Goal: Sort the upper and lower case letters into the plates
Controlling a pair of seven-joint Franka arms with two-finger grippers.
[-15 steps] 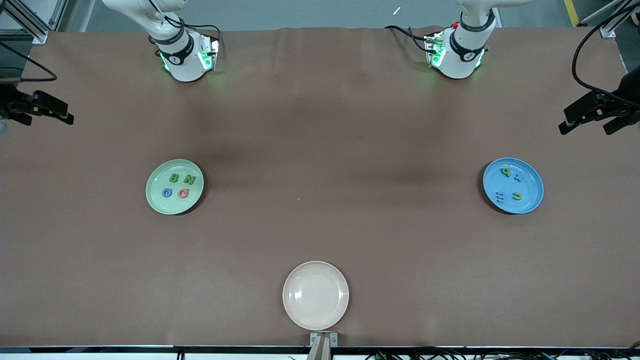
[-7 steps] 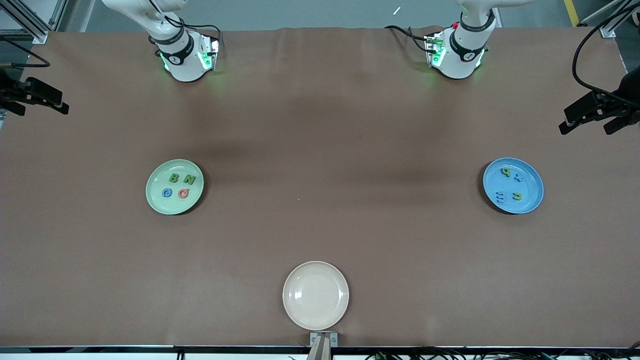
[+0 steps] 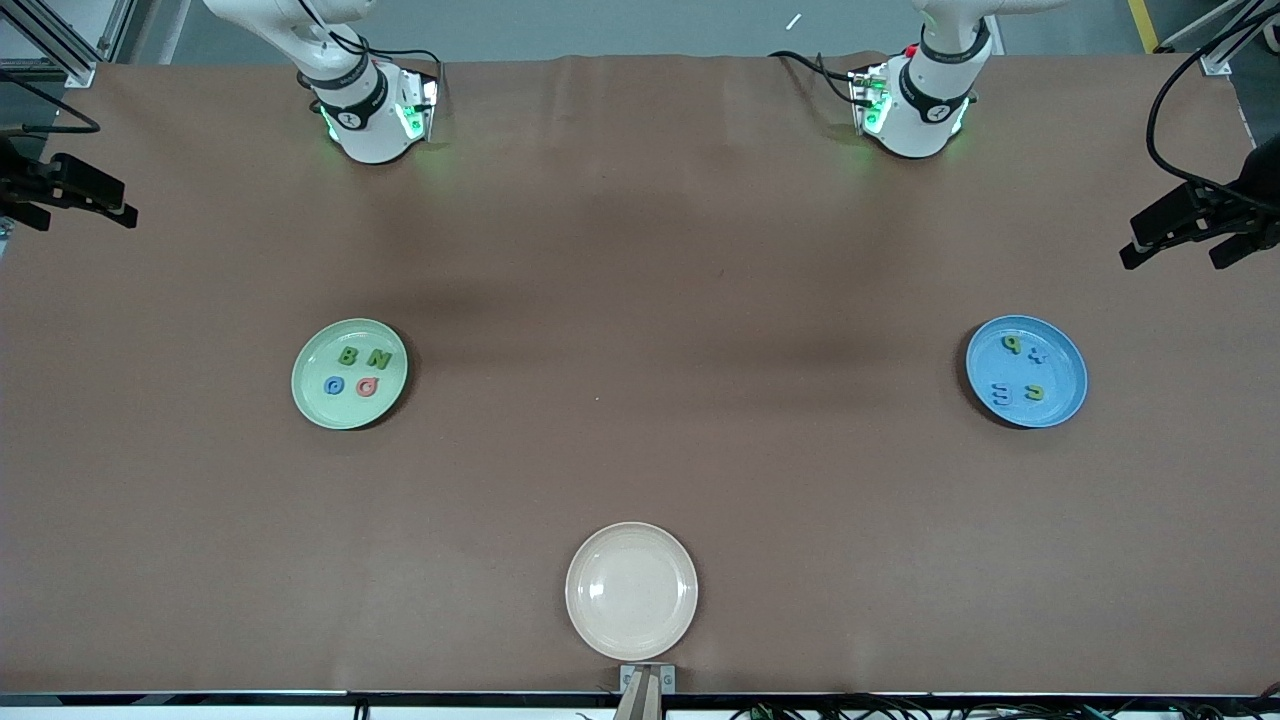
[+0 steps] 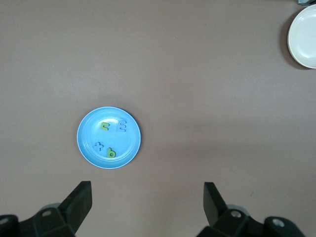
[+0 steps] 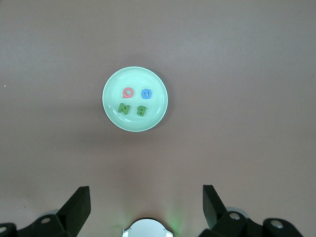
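Sorting appears complete: you see four small flat foam capitals, green B (image 3: pixel 347 355), green N (image 3: pixel 379 359), blue G (image 3: pixel 334 385) and red G (image 3: pixel 367 386), lying in the round pale mint green plastic plate (image 3: pixel 312 400) toward the right arm's end of the table. Four lower-case foam letters, green b (image 3: pixel 1012 345), blue t (image 3: pixel 1036 354), blue m (image 3: pixel 1001 393) and green n (image 3: pixel 1034 392), lie in the round bright blue plastic plate (image 3: pixel 1070 400) toward the left arm's end. A round cream-beige plate (image 3: pixel 590 630), nearer the front camera and between the two, holds nothing.

Expect each letter to be very light, soft and springy; should you move one, pinch it across a single stroke at its edges, since it lies flat and low. In the front view the capitals read upright; the lower-case letters appear turned, and their long axes are too small to judge.

Both arms wait. Left gripper (image 4: pixel 147 190) hangs high over the table beside the blue plate, jaws spread wide, empty. Right gripper (image 5: pixel 146 193) hangs likewise beside the mint plate, jaws spread, empty.
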